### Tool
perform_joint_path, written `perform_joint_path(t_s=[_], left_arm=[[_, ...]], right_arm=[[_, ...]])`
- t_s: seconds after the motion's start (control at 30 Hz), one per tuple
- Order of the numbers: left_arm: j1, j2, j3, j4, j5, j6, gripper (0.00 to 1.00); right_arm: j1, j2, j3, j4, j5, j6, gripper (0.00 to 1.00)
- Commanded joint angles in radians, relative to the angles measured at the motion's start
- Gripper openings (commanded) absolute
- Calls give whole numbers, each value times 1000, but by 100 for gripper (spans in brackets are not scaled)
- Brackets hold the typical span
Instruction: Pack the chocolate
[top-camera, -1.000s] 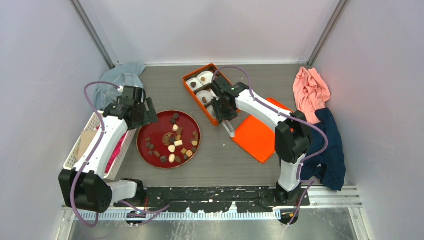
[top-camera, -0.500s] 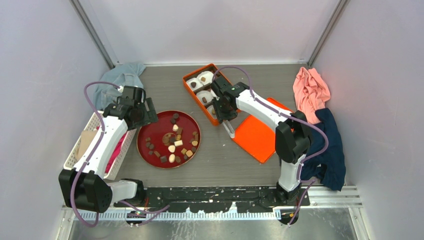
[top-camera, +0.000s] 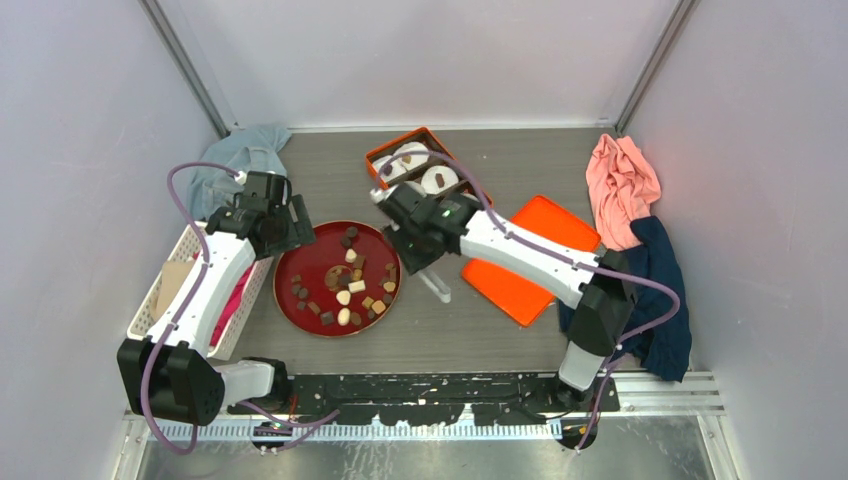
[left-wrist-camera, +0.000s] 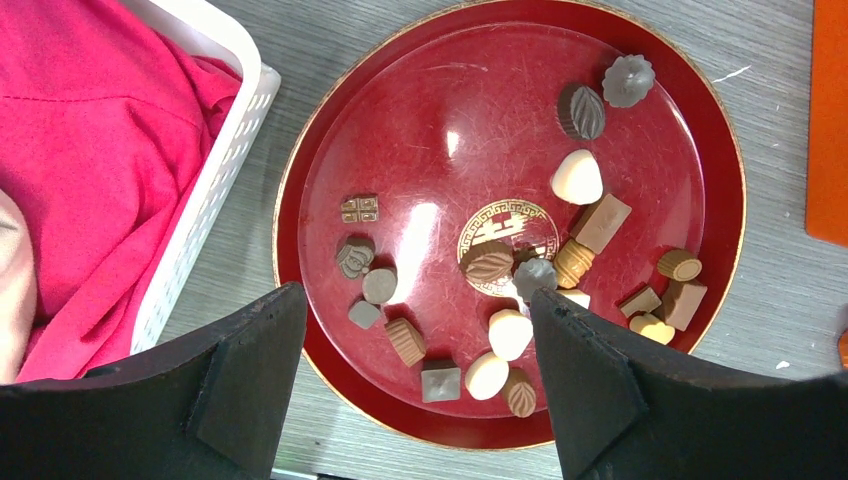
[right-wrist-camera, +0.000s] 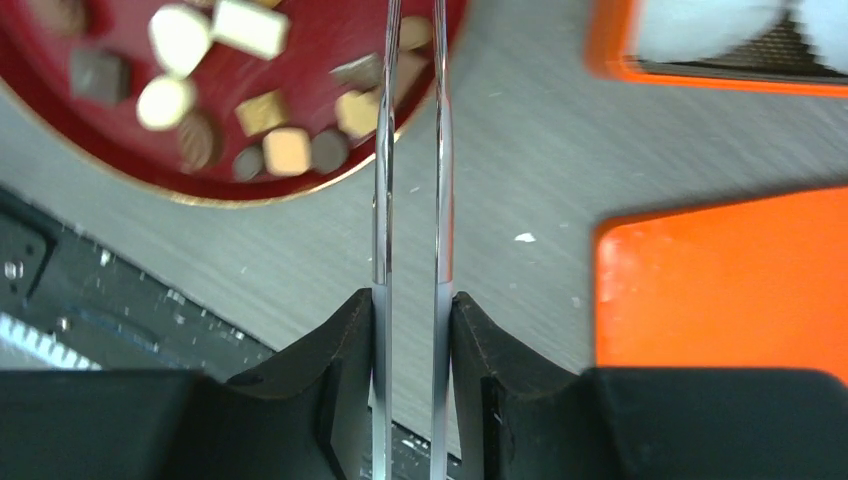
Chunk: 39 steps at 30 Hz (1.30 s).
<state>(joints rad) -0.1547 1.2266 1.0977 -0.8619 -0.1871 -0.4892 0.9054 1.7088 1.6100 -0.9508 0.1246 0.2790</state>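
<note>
Chocolate (top-camera: 350, 285): most lay on the red plate (top-camera: 300, 262); several sat in the orange box (top-camera: 372, 160) beyond it.
Left gripper (left-wrist-camera: 412, 300): spread, empty, above the plate.
Right gripper (right-wrist-camera: 412, 310): clamped on tweezers (right-wrist-camera: 385, 150) reaching the plate's rim.
Remaining: most packing.

This is a robotics lab test cell. Plain pale lavender wall panels (top-camera: 90, 130) box in a grey wood-grain table (top-camera: 440, 320) on three sides, joined at the far corners by bare metal struts (top-camera: 185, 70). Two white-and-black robot arms (top-camera: 215, 280) trailing purple cables (top-camera: 205, 165) are bolted to a black perforated mounting plate (top-camera: 430, 384) along the table's near edge. Staged props lie about: crumpled cloths (top-camera: 620, 185) at the right edge, a white plastic lattice basket (top-camera: 147, 300) at the left edge, and small chocolate pieces (top-camera: 345, 297) on a round red tray (top-camera: 312, 262).
</note>
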Motion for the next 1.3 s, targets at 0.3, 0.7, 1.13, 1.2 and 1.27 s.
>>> perform_joint_path(t_s=[0.3,0.7,1.13,1.2,1.27], left_arm=[[3,-16,27,31,-29,7,83],[3,-19,21,30,-27,6,83],[4,-29,16,24,-38,8,83],[3,-32,16,24,-41,10,83],[3,-33,16,24,-43,9,83]], right_arm=[[187,104,-12,26,-26,-25,40],[213,189,-19,72,-74,-33,44],[214,246,16,89,-86,-56,48],[214,257,30,88,-91,-60,48],[215,271,44,87,-95,-66,48]])
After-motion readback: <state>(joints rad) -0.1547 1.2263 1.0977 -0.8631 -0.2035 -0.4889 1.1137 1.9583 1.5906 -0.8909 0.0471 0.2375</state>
